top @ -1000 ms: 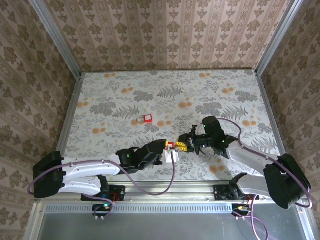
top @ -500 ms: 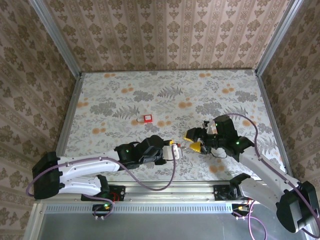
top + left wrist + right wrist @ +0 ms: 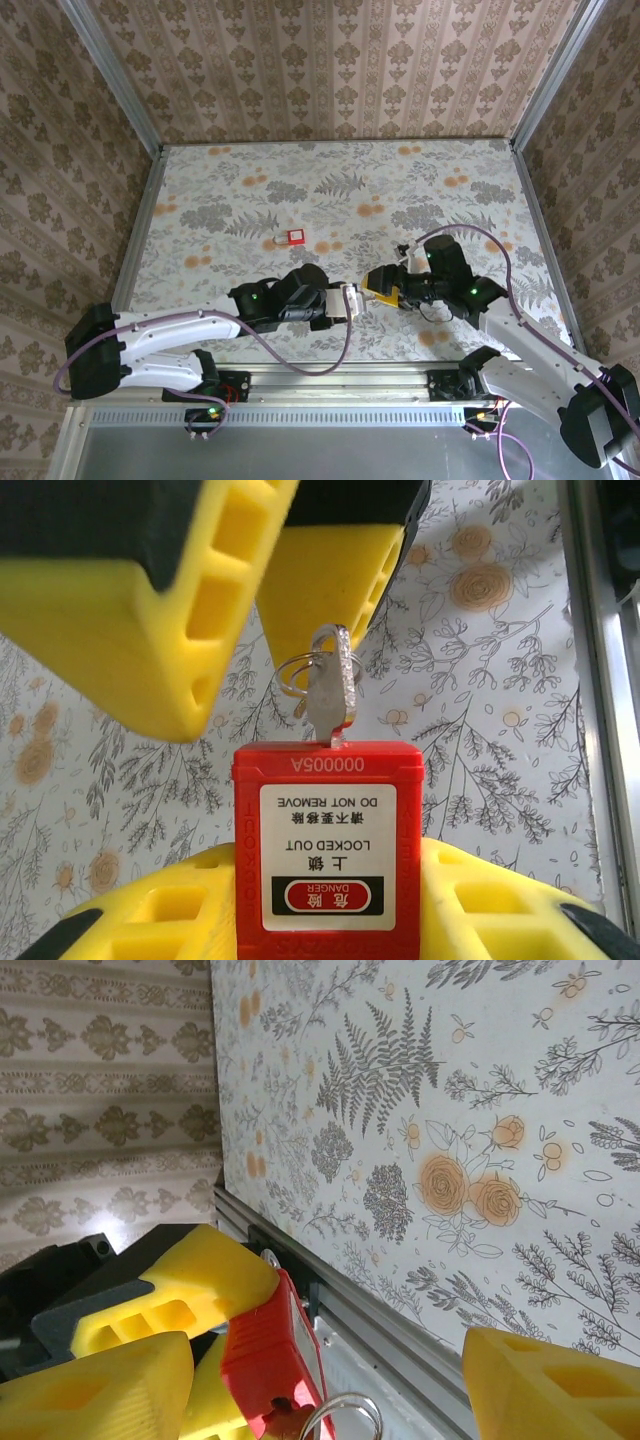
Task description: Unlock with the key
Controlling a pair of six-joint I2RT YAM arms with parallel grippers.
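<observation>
Close to the near rail (image 3: 400,370), left fingers (image 3: 470,900) clamp padlock (image 3: 327,850), right fingers (image 3: 130,620) spread wide around key (image 3: 333,695)

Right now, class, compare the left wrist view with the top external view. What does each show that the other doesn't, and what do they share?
Left wrist view: the key with its ring standing in the red padlock, and the label's upside-down words DANGER, LOCKED OUT, DO NOT REMOVE.
Top external view: both whole arms, and a small red square item lying farther out on the table.
Both: the left gripper holding the padlock, and the right gripper, jaws open, close to the padlock.
</observation>
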